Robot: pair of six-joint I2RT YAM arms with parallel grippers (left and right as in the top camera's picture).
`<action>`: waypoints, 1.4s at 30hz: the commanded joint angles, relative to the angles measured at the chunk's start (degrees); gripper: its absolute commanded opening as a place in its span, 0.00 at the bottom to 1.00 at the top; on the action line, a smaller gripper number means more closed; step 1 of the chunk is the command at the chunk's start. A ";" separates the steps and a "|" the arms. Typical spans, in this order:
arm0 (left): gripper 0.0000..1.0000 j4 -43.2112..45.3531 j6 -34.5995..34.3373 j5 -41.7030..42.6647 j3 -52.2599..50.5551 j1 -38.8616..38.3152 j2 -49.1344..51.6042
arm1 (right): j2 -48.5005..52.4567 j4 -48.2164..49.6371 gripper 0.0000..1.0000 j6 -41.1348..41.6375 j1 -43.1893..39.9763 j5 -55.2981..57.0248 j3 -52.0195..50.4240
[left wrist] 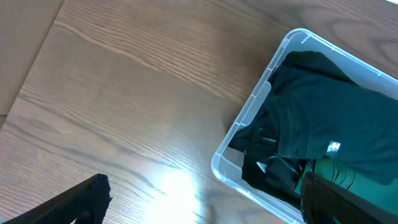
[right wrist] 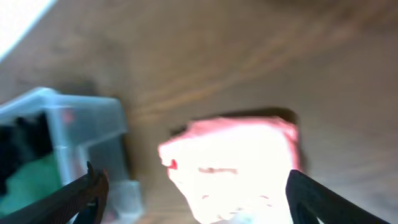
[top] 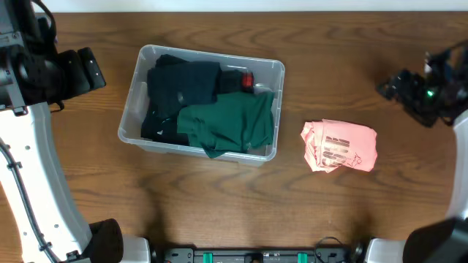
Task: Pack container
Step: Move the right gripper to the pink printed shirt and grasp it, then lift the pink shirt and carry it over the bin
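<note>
The clear plastic container (top: 131,109) stands left of the table's middle. It holds a dark folded garment (top: 183,84), a green folded garment (top: 230,120) and something small and red (top: 248,80). A folded pink garment (top: 340,146) lies on the table to its right. My left gripper (left wrist: 199,202) is open and empty, raised beside the container's (left wrist: 249,118) left end. My right gripper (right wrist: 193,199) is open and empty, above and right of the pink garment (right wrist: 236,162), which shows blurred and overexposed, with the container's corner (right wrist: 81,118) at the left.
The wooden table (top: 219,204) carries only the container and the pink garment. The arms' white bases stand at the front left (top: 33,197) and front right (top: 457,183) corners.
</note>
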 commanded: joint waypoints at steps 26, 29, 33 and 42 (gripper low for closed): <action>0.98 -0.22 -0.31 -0.48 -0.44 0.24 -0.44 | 17.86 16.52 0.41 -13.51 -4.72 -11.45 -24.85; 0.98 -0.22 -0.31 -0.48 -0.44 0.24 -0.44 | 17.55 17.09 0.13 -13.27 -4.48 -12.22 -24.79; 0.98 -0.22 -0.31 -0.48 -0.44 0.24 -0.44 | 14.67 15.15 0.01 -11.30 -4.72 -21.42 -23.63; 0.98 -0.22 -0.31 -0.48 -0.44 0.24 -0.44 | -1.05 17.73 0.01 -3.04 -1.90 -48.22 -16.39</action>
